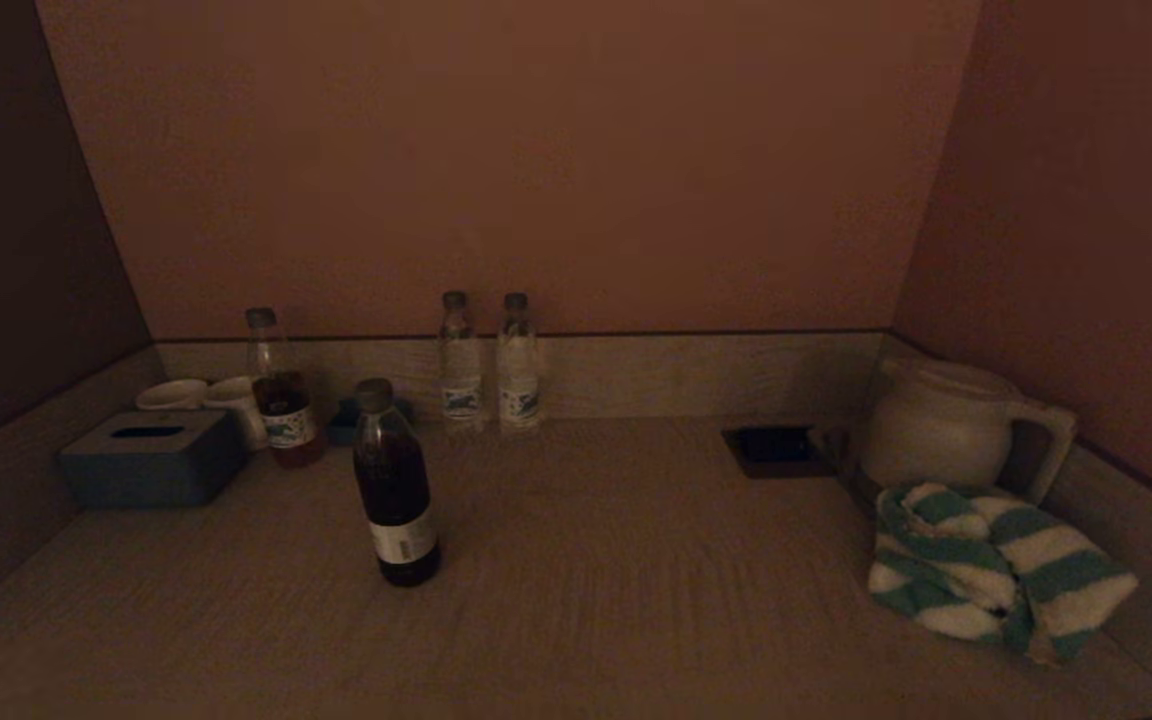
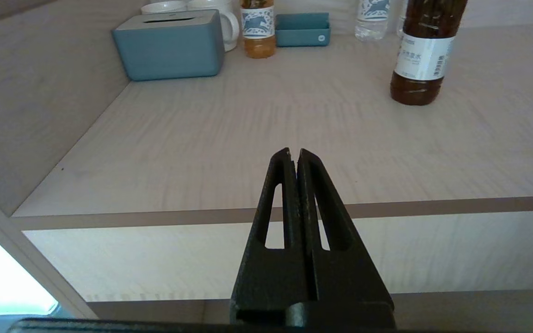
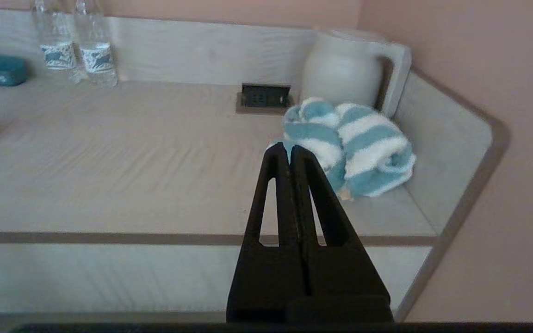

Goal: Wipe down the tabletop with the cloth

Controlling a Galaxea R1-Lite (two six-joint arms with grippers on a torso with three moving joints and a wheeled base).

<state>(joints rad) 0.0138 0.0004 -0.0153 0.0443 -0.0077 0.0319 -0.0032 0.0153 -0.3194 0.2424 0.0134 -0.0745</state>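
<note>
Right gripper (image 3: 289,152) empty; one cloth (image 3: 347,145).

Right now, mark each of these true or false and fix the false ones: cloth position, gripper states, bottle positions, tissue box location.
1. The striped cloth lies bunched in front of the white kettle. True.
2. The right gripper holds the cloth. False: it is shut on nothing, short of the tabletop.
3. The left gripper is open. False: shut.
4. The dark bottle stands upright. True.
5. The blue tissue box sits beside the kettle. False: it is in the opposite corner.
</note>
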